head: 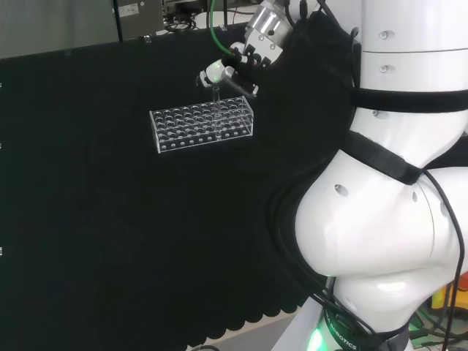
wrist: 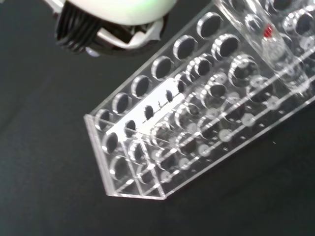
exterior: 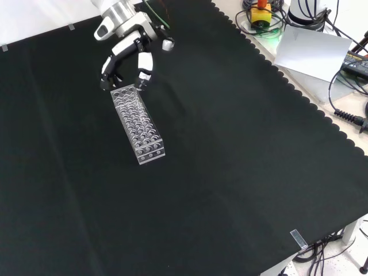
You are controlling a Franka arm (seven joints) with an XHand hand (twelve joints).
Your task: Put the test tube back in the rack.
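Observation:
A clear plastic test tube rack [head: 183,133] lies on the black cloth, left of the arm in the head view. The hand [head: 224,73] hovers over the rack's right end, its fingers wide open at the top of a clear test tube [head: 216,108]. The tube stands upright with its lower part down in a hole near that end. In the front view the hand [exterior: 127,54] is at the far end of the rack [exterior: 145,131]. The wrist view shows the tube [wrist: 266,42], with a small red mark, reaching into the rack [wrist: 147,147], and a white part of the hand [wrist: 118,12].
The arm's white links [head: 395,219] stand at the right of the head view. Beyond the cloth's scalloped edge in the front view lie a white sheet [exterior: 313,49], cables and a yellow and orange device [exterior: 261,14]. Open black cloth surrounds the rack.

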